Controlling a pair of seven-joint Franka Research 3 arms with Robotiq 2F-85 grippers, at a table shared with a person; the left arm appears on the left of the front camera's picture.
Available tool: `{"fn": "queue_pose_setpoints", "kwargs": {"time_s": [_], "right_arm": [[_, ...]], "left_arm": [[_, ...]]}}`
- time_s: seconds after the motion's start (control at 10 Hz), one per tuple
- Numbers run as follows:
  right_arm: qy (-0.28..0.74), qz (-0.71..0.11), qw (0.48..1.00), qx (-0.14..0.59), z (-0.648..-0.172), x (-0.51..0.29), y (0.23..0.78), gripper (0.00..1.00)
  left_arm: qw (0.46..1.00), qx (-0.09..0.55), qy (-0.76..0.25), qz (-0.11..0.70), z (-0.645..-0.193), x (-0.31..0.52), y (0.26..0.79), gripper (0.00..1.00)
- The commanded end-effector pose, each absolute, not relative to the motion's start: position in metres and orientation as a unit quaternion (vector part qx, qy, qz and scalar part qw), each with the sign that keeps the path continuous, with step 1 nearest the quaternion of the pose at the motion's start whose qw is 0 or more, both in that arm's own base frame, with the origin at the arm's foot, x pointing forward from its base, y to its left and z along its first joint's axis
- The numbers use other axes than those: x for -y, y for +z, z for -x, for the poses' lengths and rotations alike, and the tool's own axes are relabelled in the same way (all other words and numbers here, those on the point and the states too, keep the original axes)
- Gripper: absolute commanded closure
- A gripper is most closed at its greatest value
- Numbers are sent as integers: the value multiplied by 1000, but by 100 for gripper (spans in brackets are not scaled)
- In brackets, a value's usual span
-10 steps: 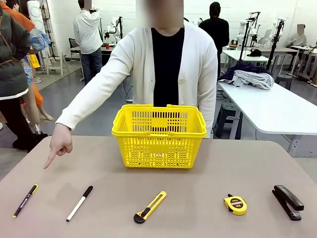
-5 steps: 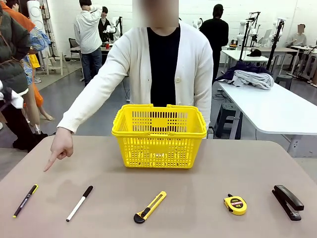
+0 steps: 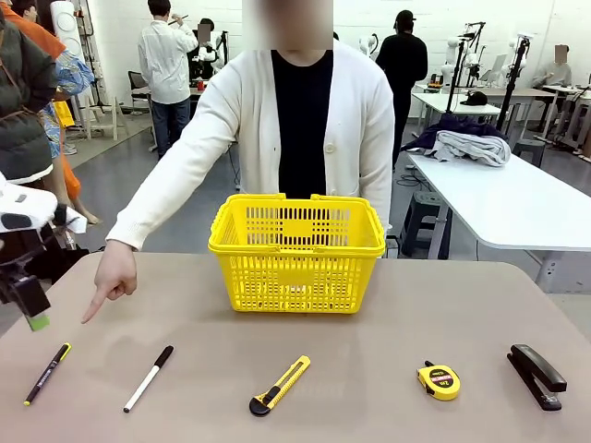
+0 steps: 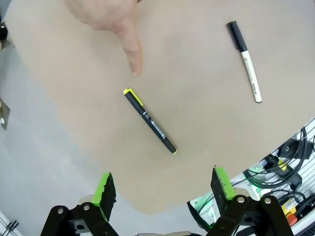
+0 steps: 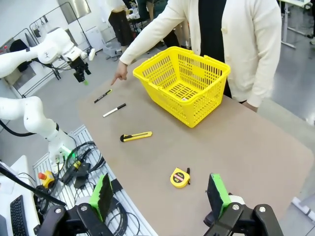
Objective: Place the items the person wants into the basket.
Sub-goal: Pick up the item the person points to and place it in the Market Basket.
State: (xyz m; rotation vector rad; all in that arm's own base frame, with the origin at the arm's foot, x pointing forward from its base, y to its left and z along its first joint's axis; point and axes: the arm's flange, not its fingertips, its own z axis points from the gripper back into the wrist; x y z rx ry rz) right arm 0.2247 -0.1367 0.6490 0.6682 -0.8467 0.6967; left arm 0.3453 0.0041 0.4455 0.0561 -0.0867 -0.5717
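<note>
Pointing hand [image 3: 115, 272] near slim black yellow-tipped pen [image 4: 149, 120] | left tool [image 4: 163, 187] wide, empty | right tool [image 5: 160, 192] wide, empty

My jaws stood wide at six o'clock, the tape measure [image 5: 180, 178] on the bench [image 5: 236, 147] just beyond. The basket [image 5: 182, 83] sat at twelve; the person's hand [image 5: 118, 77] pointed near the pen [image 5: 102, 96] at ten.

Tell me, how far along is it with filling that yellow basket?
Nothing is done: the basket is empty. In hand: the person's hand points at the black pen, and the open left gripper hovers near it. To do: pen, tape measure and stapler all lie on the table.
</note>
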Motion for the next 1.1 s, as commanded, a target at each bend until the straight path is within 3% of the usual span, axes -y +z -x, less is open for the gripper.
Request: {"fn": "queue_pose_setpoints", "kwargs": {"time_s": [0.0,0.3,0.4,0.9,1.0], "right_arm": [[332,-316,794,400,-226,136,651,0],[332,-316,794,400,-226,136,651,0],[332,-316,794,400,-226,136,651,0],[332,-316,794,400,-226,136,651,0],[332,-316,794,400,-226,136,651,0]], "left_arm": [[962,30,-271,-35,-336,4,403,0],[965,41,-258,-5,-339,-1,398,0],[961,20,-277,-22,-363,0,411,0],[961,21,-273,-18,-364,0,410,0],[972,36,-230,-42,-360,-1,388,0]]}}
